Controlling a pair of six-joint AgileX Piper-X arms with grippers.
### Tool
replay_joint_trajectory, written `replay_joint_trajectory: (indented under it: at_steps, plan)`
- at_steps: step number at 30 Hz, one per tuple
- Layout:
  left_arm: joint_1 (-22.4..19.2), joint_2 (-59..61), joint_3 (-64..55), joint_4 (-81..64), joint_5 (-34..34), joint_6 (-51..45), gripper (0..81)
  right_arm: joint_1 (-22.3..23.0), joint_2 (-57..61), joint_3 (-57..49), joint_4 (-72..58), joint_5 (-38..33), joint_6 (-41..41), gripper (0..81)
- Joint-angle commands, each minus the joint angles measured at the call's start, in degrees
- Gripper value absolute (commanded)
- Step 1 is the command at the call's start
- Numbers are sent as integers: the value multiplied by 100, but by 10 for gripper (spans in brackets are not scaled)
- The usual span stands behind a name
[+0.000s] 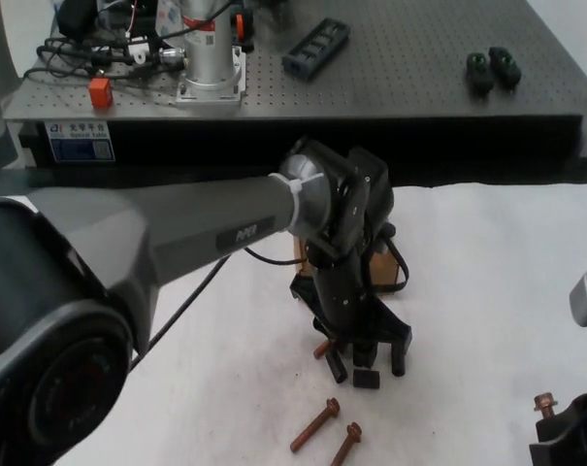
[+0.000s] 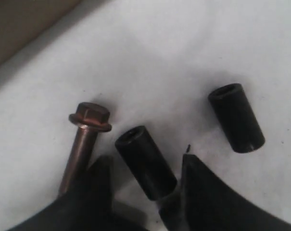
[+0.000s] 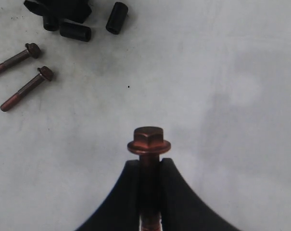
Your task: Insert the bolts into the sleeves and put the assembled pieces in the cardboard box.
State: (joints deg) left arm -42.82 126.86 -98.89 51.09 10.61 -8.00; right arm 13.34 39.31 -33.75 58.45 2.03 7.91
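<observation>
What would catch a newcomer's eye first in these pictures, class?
The right gripper clamps a copper bolt, its head poking clear. The left gripper, open, straddles a black sleeve on the white cloth, near two loose bolts.

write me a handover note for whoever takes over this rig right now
Left gripper open, straddling a sleeve lying on the cloth.
Right gripper shut on a bolt.
Also on the cloth: two more sleeves, a loose bolt, two more bolts.
Cardboard box is beside the left arm.
Done: no bolt seen in a sleeve.
Left: grip sleeve, insert bolt, box it, repeat.
</observation>
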Motion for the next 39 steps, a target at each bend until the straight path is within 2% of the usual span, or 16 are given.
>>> replay_joint_trajectory:
  at_steps: [1, 5, 8, 9, 13, 17, 19, 24, 27, 31, 35, 39]
  plan:
    - [-20, 39, -85, 44, -45, -71, 281, -24, -38, -25, -45, -2, 49, 1]
    - [-20, 117, -97, -20, 38, -55, 162, -24, -38, -25, -45, -2, 49, 1]
    - [-20, 102, -97, -193, 36, -55, 27, -24, -38, -25, -45, -2, 49, 1]
    - [-20, 80, -97, -259, 36, -42, 5, -24, -38, -25, -57, -2, 77, 1]
    - [-20, -272, -64, -200, 36, 187, 6, -24, -49, -25, -391, -59, 306, 1]
    - [36, -1290, 792, -426, 289, 549, 6, -24, -50, -25, -1298, -676, 730, 1]
    - [61, -1984, 1670, -1151, 620, 551, 6, -24, -50, -25, -1956, -1157, 1019, 1]
    - [80, -3917, 4301, -4141, 2069, 217, 6, 16, -21, 179, -4283, -1881, 2016, 1]
    - [80, -4681, 5261, -5690, 2974, -155, 6, 16, 106, 484, -5705, -2305, 2815, 1]
    - [80, -5233, 5839, -6539, 3069, -839, 6, 16, 383, 582, -6344, -2707, 3160, 1]
    - [80, -5284, 5869, -6491, 3532, -874, 6, 16, 596, 582, -6710, -3029, 3255, 1]
    - [80, -5284, 5869, -6491, 3663, -980, 6, 207, 618, 582, -6698, -3102, 3232, 1]
